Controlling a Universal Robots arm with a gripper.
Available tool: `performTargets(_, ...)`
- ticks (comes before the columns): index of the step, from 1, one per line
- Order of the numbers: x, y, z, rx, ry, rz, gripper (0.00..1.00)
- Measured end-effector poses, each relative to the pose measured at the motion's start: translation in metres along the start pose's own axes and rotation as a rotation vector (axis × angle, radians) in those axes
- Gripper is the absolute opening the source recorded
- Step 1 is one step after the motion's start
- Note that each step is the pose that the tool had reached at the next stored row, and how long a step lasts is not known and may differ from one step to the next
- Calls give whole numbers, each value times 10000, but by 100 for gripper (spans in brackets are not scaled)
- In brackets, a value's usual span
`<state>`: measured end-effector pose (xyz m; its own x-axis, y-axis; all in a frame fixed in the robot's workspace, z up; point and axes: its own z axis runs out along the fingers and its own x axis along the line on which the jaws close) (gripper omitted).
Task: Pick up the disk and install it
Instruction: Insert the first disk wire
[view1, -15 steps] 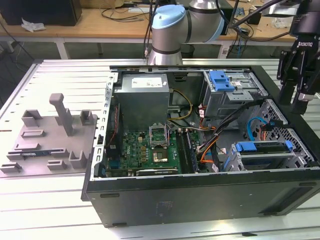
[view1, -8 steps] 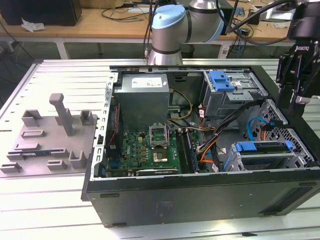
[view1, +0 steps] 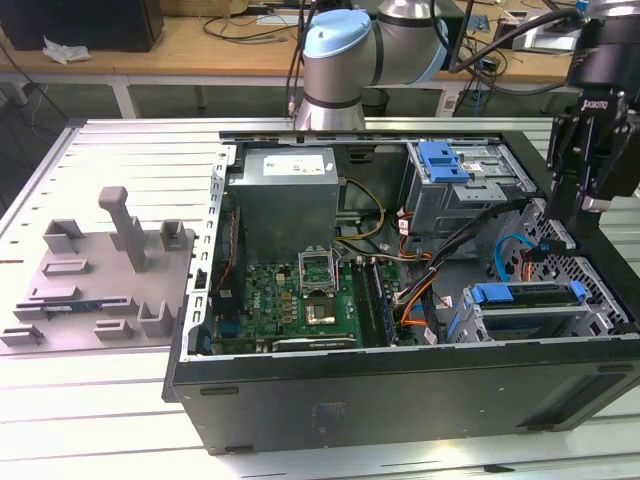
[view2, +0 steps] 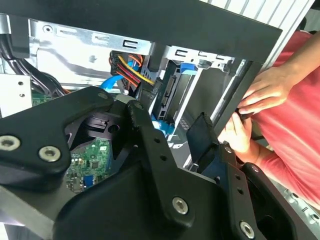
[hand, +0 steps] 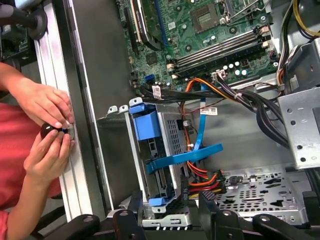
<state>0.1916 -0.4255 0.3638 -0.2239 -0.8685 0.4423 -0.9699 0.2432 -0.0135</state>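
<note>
The disk (view1: 530, 300) sits in the exterior view's near-right drive cage (view1: 598, 295) of the computer case (view1: 400, 400), the gripper (view1: 580, 208) above it. In the second wrist view, a person's hand (view2: 265, 90) rests at the case edge. In the first wrist view, the gripper's fingers (hand: 207, 200) are spread and empty.

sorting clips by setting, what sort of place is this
Probably a robotics lab or workshop: an open computer case lies on a slotted metal table beside a grey fixture plate, with a robot arm above it and a cable-strewn wooden desk behind.
</note>
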Motion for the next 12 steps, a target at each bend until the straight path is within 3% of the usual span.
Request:
performTargets(3, -30, 6, 14, -17, 19, 38, 55)
performTargets(6, -53, 7, 35, -41, 39, 65, 35)
performTargets(12, -81, -5, 84, -77, 44, 73, 35)
